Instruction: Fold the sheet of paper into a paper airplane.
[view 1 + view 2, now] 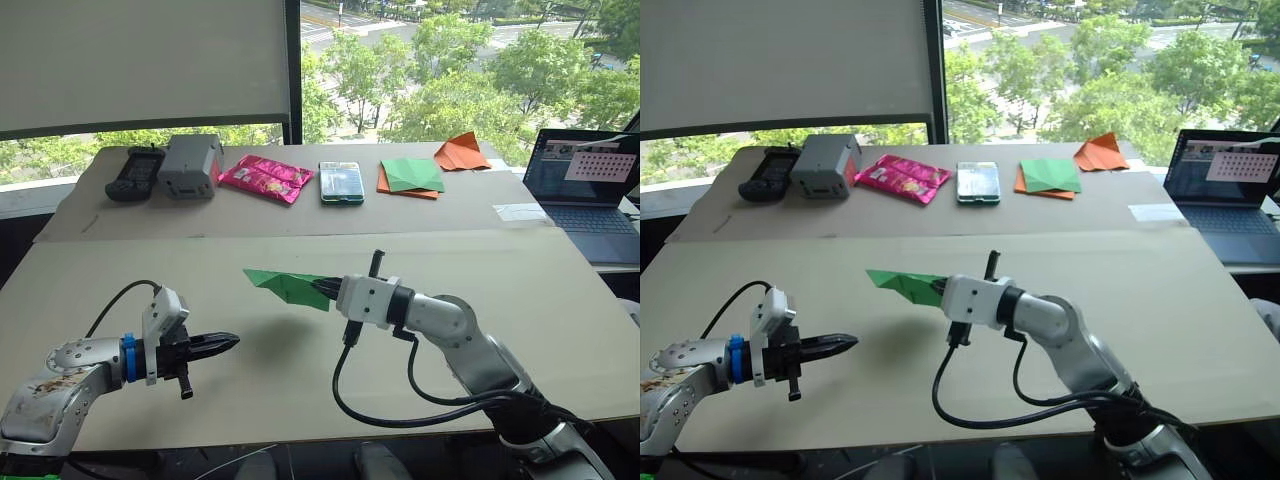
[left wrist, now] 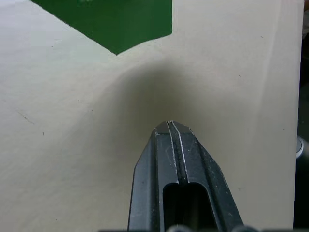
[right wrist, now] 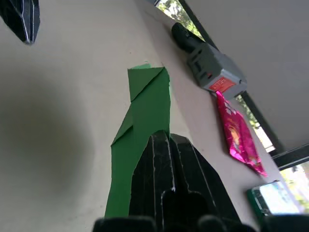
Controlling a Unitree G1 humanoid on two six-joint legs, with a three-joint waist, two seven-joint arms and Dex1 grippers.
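While the right hand clamps the paper airplane over the beige table, the left hand is closed; windows behind.

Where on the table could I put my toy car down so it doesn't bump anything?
The near table is bare to the right of the right gripper, toward the laptop, and along its far-left part. The middle is busy: the paper airplane is held there, with the left gripper close by. The far board is crowded with the phone, pink packet and papers.
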